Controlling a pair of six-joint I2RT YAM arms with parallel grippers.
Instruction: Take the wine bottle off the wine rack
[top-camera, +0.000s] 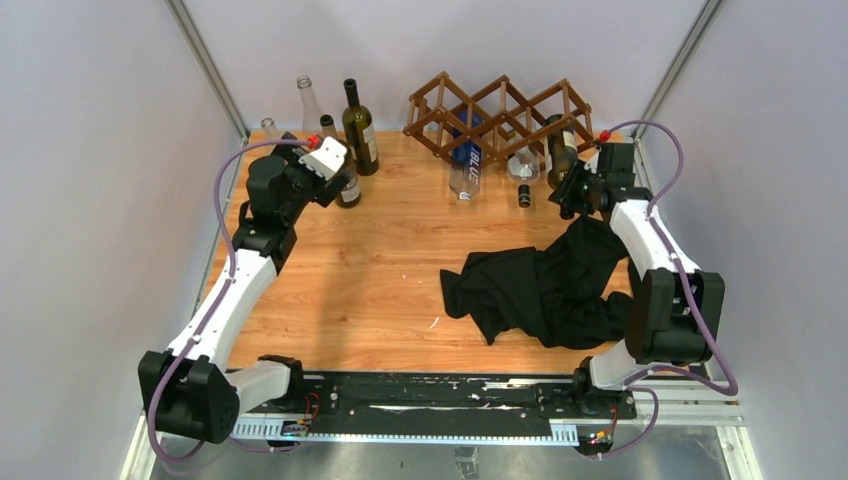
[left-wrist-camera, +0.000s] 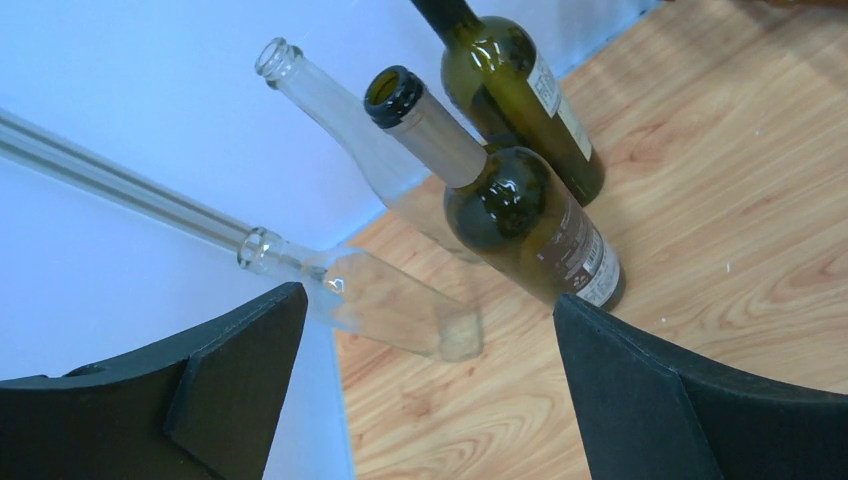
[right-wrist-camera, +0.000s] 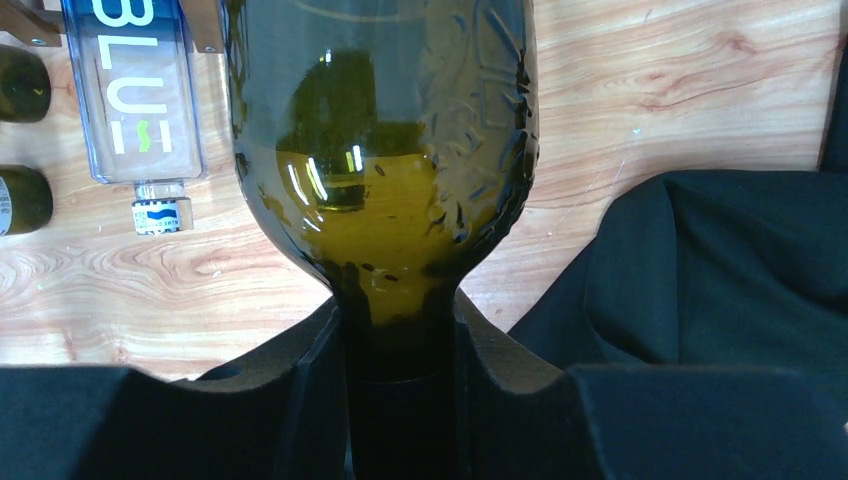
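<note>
The dark brown lattice wine rack (top-camera: 500, 115) stands at the back of the table. A green wine bottle (top-camera: 560, 150) rests in its right-hand cell, neck pointing toward me. My right gripper (top-camera: 572, 192) is shut on that neck; in the right wrist view the black fingers (right-wrist-camera: 300, 380) clamp both sides of the neck below the bottle's shoulder (right-wrist-camera: 380, 150). My left gripper (left-wrist-camera: 430, 310) is open at the back left with nothing between its fingers, just in front of a group of standing bottles.
A clear bottle with a blue label (top-camera: 466, 155) lies in a middle cell of the rack. A black cloth (top-camera: 545, 285) is heaped on the right of the table. Green (top-camera: 360, 130), clear (top-camera: 308, 105) and dark labelled (left-wrist-camera: 520, 215) bottles stand by my left gripper. A small dark object (top-camera: 523, 195) lies before the rack.
</note>
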